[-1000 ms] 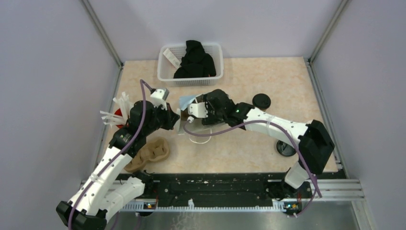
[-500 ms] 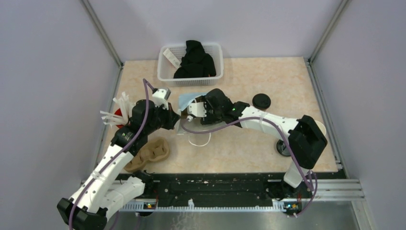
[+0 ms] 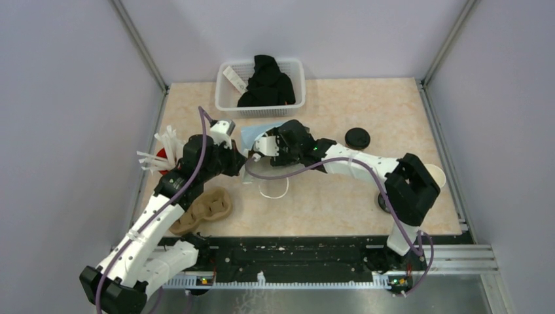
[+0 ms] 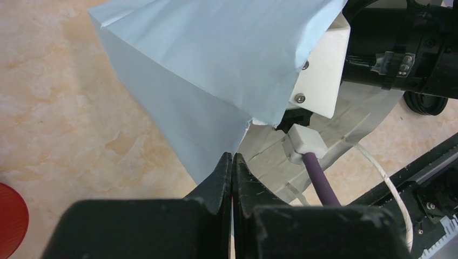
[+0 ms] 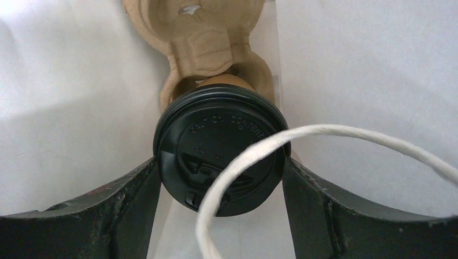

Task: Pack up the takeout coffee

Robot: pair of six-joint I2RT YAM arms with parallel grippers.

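Right wrist: right gripper clamping takeout coffee, lid camera-ward; left gripper pinching bag

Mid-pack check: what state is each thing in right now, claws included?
paper bag: open, held by one edge.
takeout coffee: lid on, inside the bag, at a pocket of the cup carrier.
left claw: shut on the paper bag's edge.
right claw: shut on the takeout coffee.
spare cup: uncovered, mouth up.
loose lid: off, lying flat, on no cup.
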